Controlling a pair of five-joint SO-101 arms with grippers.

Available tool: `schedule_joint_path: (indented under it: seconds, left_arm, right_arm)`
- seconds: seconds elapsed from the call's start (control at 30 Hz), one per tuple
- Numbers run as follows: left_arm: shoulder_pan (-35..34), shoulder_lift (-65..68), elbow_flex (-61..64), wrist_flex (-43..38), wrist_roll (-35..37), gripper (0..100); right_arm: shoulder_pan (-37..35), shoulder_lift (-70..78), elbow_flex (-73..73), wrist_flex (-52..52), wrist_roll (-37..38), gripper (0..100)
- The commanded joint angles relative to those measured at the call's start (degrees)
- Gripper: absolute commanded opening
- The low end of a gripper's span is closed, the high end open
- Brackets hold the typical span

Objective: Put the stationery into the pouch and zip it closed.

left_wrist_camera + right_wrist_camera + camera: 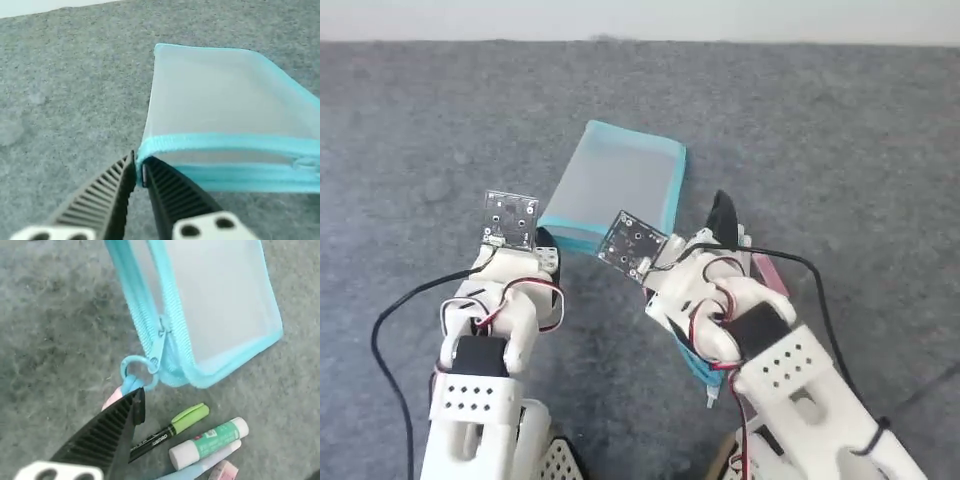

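Translucent turquoise-edged plastic pouch (pixel 620 185) lies flat on grey felt table (pixel 420 120), our left gripper (pixel 139 169) clamped on its corner, our right gripper (pixel 134 399) at the zip's ring pull (pixel 136 371), open, not gripping it

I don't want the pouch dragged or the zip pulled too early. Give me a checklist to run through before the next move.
1. Left gripper pinching a corner of the translucent teal-trimmed zip pouch: ok.
2. Right gripper holding the teal ring pull: not ok, it is open; it sits right beside it.
3. Pouch mouth open: cannot tell; the teal zip slider sits near one end.
4. Stationery inside: not ok; green-capped black marker, white glue stick, pale blue pen and pink eraser lie on the grey felt table.
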Motion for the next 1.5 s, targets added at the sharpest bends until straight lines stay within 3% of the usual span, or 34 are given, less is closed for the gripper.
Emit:
schedule_joint_path:
  seconds: [0.0,0.67,0.83,1.1,1.47]
  left_arm:
    - [-0.2,0.6,-3.8,0.4,1.4,1]
    - [-0.1,0.7,-3.8,0.4,1.4,1]
    - [-0.1,0.7,-3.8,0.4,1.4,1]
    - [-0.1,0.6,-4.0,0.0,1.4,1]
    - [-0.1,0.8,-3.7,0.3,1.4,1]
  right_arm:
    - [0.6,3.5,-1.3,-3.2,2.5,53.0]
    - [4.4,13.3,-9.1,-8.2,6.6,53.0]
    - [2.3,11.3,-9.1,2.0,13.0,53.0]
    - [2.8,1.9,-8.6,5.2,13.5,53.0]
    - [4.8,16.6,-9.1,-7.3,13.7,53.0]
